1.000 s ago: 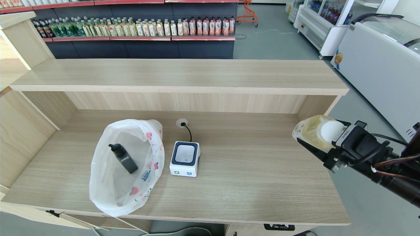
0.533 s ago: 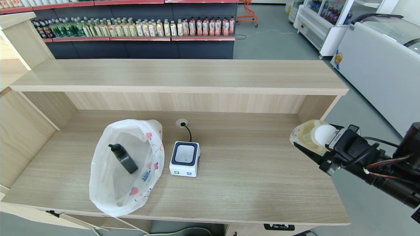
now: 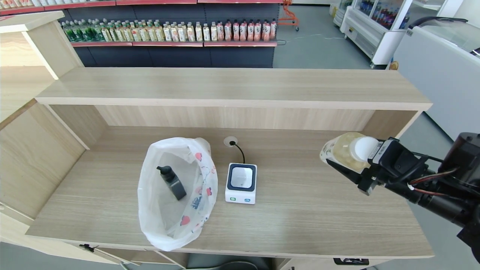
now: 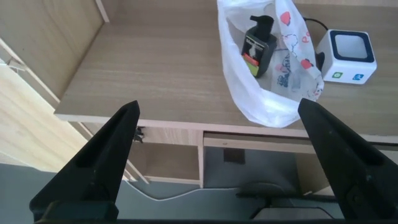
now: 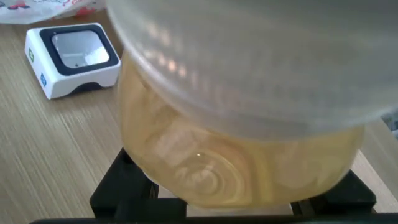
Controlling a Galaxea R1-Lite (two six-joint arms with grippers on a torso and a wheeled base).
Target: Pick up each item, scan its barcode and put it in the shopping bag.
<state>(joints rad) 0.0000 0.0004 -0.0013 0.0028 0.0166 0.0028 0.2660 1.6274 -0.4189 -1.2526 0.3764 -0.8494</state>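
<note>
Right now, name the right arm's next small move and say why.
Probably carry the bottle, shut in the right gripper at the right end of the counter, leftward over the scanner: it is well short of the scanner's window, and scanning comes before the shopping bag.

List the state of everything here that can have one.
Shopping bag: mouth open, on the counter.
Pump bottle: inside the bag, tilted.
Scanner: on the counter beside the bag, window facing up, cable attached.
Yellow bottle: capped, held above the counter's right end.
Right claw: shut on the yellow bottle.
Left claw: open, holding nothing.
</note>
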